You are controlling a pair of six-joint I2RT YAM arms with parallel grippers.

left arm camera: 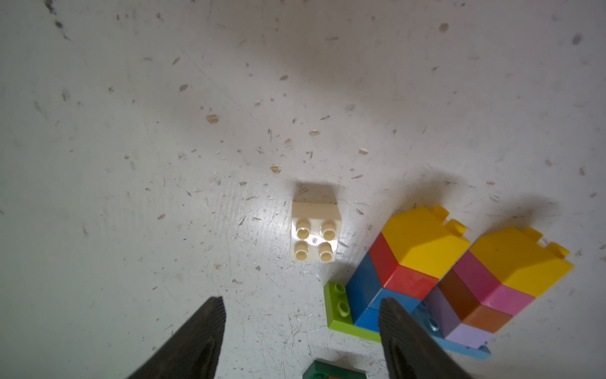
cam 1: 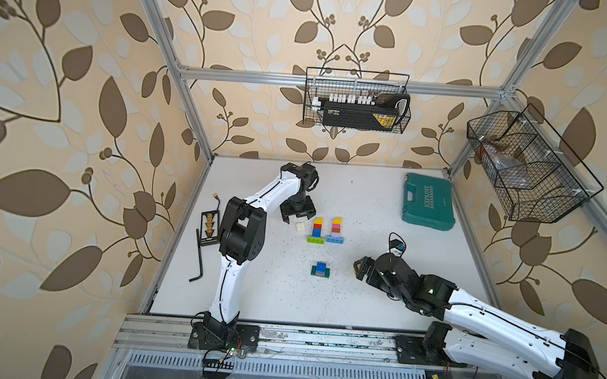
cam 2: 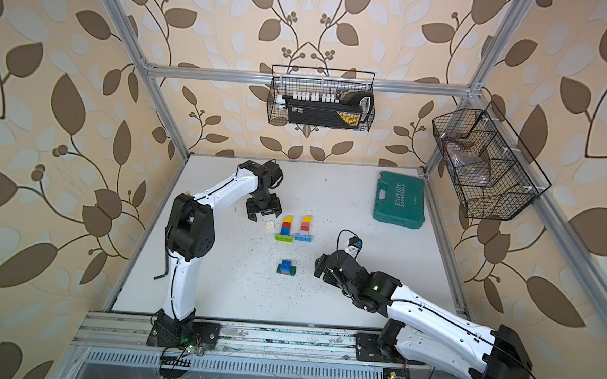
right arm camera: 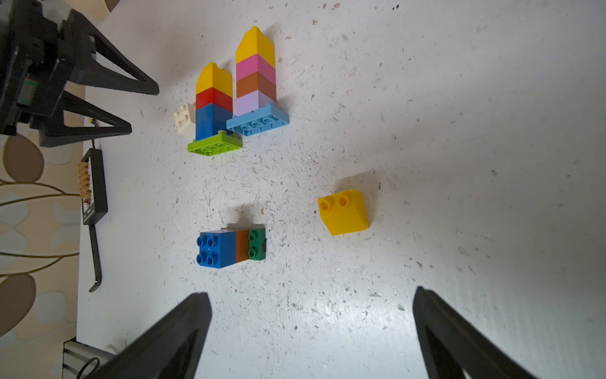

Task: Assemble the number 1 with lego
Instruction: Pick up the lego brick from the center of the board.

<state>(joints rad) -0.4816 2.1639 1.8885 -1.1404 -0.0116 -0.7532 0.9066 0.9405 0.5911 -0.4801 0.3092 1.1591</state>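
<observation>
1. The left end effector point(cam 1: 298, 218) hung just by the white brick point(cam 1: 300, 227), fingers apart, holding nothing.
2. The right end effector point(right arm camera: 311, 295) was wide apart and empty, far from the white brick.
3. The red-and-blue lego tower point(cam 1: 317, 229) was right beside the white brick on the table point(cam 1: 366, 201), with the pink lego tower point(cam 1: 336, 228) past it.
</observation>
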